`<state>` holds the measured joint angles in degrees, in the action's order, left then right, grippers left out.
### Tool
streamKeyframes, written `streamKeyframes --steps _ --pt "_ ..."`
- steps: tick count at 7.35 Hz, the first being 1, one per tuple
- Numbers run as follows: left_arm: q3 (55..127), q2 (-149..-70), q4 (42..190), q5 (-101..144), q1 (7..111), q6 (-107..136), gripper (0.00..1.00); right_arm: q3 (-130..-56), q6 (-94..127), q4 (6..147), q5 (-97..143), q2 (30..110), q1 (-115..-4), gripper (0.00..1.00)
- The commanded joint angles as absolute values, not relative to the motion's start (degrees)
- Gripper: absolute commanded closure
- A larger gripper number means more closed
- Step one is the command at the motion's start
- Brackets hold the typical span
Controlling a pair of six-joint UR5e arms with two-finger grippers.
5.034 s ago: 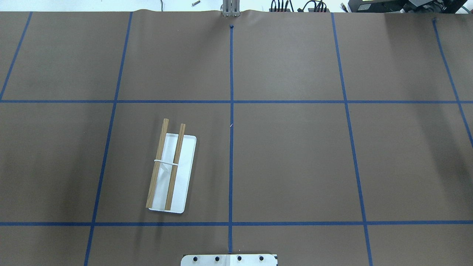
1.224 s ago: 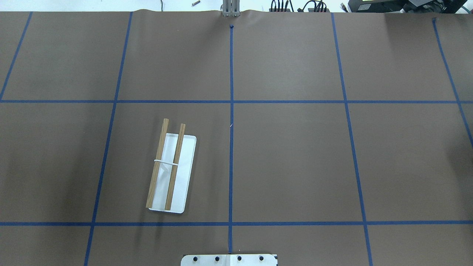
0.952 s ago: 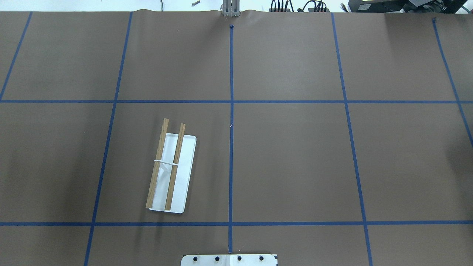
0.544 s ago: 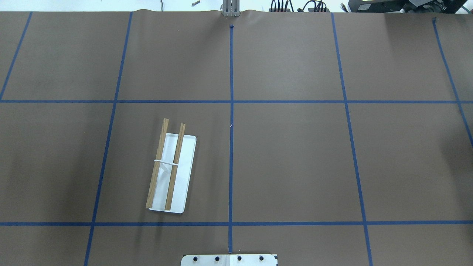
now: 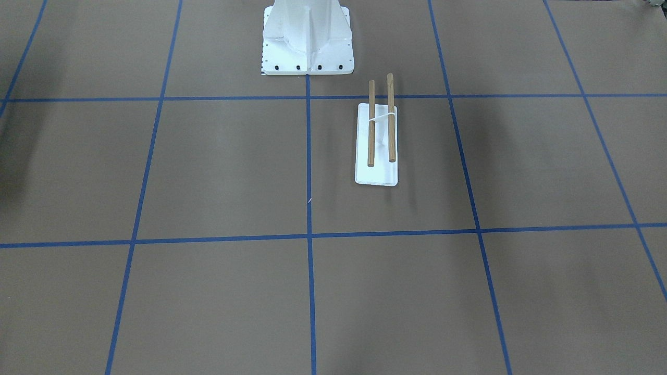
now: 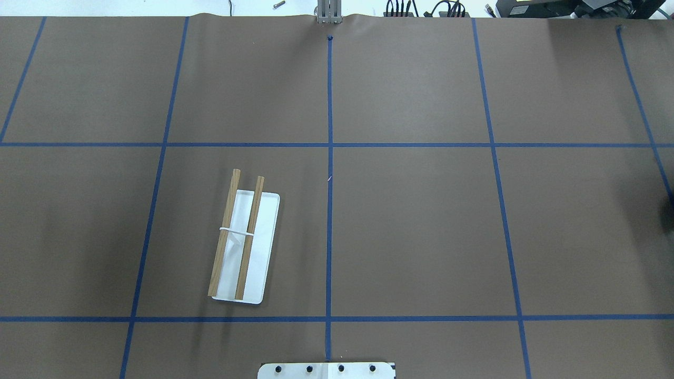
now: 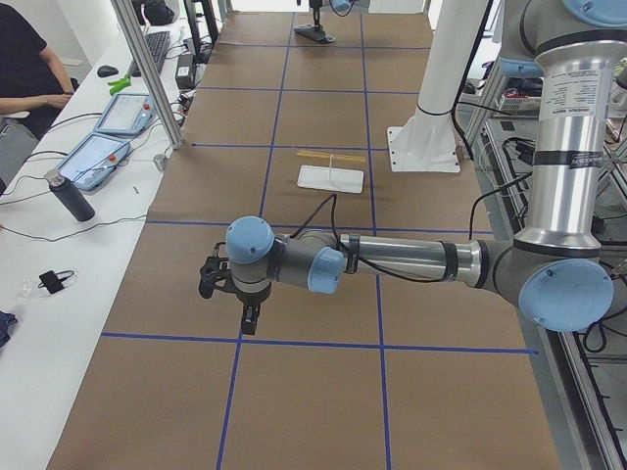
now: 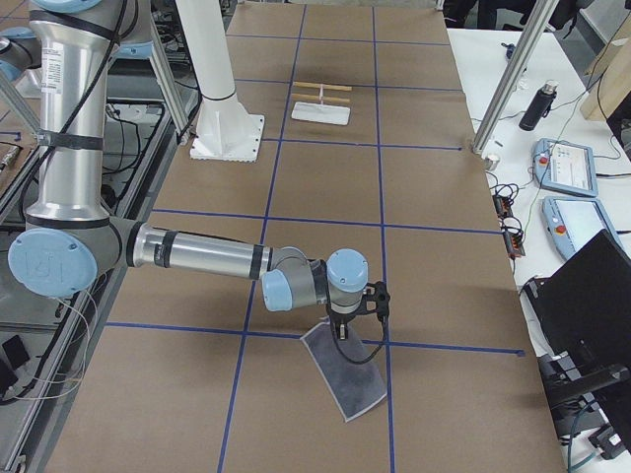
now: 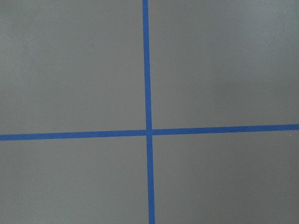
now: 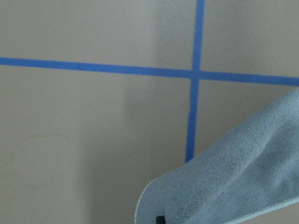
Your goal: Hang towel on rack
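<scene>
**Towel (image 8: 345,379) at the right pincer (image 8: 340,333), rack (image 8: 320,111) way off**

Probably a corner grab, for a free-hanging drape later. Corner up at the pincer, rest trailing below on the worktop (image 8: 424,197). That pincer's closed. Can't tell open or closed for the left pincer (image 7: 250,320).

New dark shape at the right edge
A blurred dark shape (image 6: 668,215) now juts in over the table's (image 6: 421,237) right side.
</scene>
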<state>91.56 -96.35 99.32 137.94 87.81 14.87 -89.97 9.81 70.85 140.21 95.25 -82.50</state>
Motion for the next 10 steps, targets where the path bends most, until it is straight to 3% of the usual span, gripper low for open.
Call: streamKeyframes --steps 1,4,6,8,10 --pt "91.14 -103.77 99.84 141.93 84.83 28.33 0.01 -94.38 10.37 71.01 145.19 89.68 -83.5 1.0" --pt "91.32 -115.19 99.93 141.94 75.63 49.67 0.02 -97.45 19.92 80.82 152.84 73.09 -81.58 1.0" --pt "90.8 -122.57 99.93 141.94 70.85 62.68 0.02 -100.28 41.29 80.16 149.61 64.4 -75.09 1.0" --pt "90.97 -127.59 100.02 141.77 67.08 74.29 0.02 -106.66 44.56 80.07 142.59 61.7 -66.06 1.0" --pt "90.53 -130.42 108.57 140.37 61.64 91.05 0.02 -118.5 44.65 79.98 131.72 62.05 -56.21 1.0"
